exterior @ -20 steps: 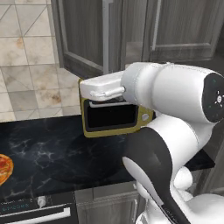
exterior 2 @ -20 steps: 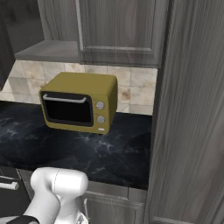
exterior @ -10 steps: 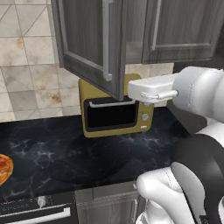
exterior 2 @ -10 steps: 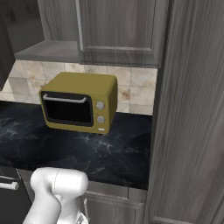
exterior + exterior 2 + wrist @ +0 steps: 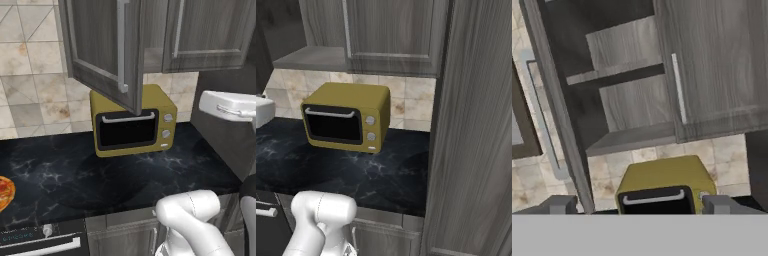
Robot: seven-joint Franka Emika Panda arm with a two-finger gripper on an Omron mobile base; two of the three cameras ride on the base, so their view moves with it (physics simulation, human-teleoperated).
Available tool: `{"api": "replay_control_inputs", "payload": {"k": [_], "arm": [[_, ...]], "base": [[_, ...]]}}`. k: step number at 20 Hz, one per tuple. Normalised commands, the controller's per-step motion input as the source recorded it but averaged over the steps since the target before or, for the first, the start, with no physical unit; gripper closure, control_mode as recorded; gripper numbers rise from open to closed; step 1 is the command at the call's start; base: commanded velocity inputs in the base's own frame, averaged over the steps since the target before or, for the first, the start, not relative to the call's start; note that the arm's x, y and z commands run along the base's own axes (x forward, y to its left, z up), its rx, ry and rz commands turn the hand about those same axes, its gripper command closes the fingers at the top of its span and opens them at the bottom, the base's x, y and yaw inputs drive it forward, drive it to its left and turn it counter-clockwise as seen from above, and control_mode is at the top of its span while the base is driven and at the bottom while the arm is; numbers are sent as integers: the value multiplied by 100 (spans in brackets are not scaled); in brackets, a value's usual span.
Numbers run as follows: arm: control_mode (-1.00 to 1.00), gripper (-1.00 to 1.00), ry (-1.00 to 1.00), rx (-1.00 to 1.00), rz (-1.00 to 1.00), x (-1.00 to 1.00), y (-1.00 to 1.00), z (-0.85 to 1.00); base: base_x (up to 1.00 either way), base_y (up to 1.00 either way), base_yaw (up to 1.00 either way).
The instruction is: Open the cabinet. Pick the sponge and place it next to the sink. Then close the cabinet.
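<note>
Since a second ago the arm has swung off to the right in the left base view, uncovering the yellow microwave (image 5: 132, 121), and the cabinet's left door (image 5: 102, 47) now stands wide open over it.

The gripper (image 5: 639, 204) is spread wide and holds nothing; in the hand view its two grey fingertips (image 5: 559, 204) flank the microwave's top and look up into the cabinet (image 5: 619, 85). The open half shows a grey shelf (image 5: 614, 75) and a floor board, both bare as far as can be seen. No sponge can be made out, so it may sit deeper in or behind the right door (image 5: 712, 65), which is closed, its silver bar handle (image 5: 678, 89) upright.

The step in hand seems to be finding and reaching the sponge. It would do well to open the right door too, or to look further in, keeping clear of the open door's edge.

Below lies a black marbled counter (image 5: 55, 170) against a beige tiled wall (image 5: 30, 75), with a pizza (image 5: 4, 192) at the left edge.
</note>
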Motion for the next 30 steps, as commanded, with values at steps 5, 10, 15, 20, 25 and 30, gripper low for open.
{"api": "replay_control_inputs", "payload": {"k": [5, 10, 15, 20, 25, 30], "arm": [[-100, -100, 12, 18, -17, 16, -43, 4], [-100, -100, 19, 17, -10, 32, -28, 5], [-100, -100, 11, 18, 9, 43, 0, 0], [-100, -100, 0, 16, 18, 36, 0, -1], [-100, -100, 0, 15, 17, 32, 2, -6], [-100, -100, 1, 4, 7, 24, 35, -20]], "base": [[0, 0, 0], [0, 0, 0], [0, 0, 0], [0, 0, 0], [0, 0, 0], [0, 0, 0]]}}
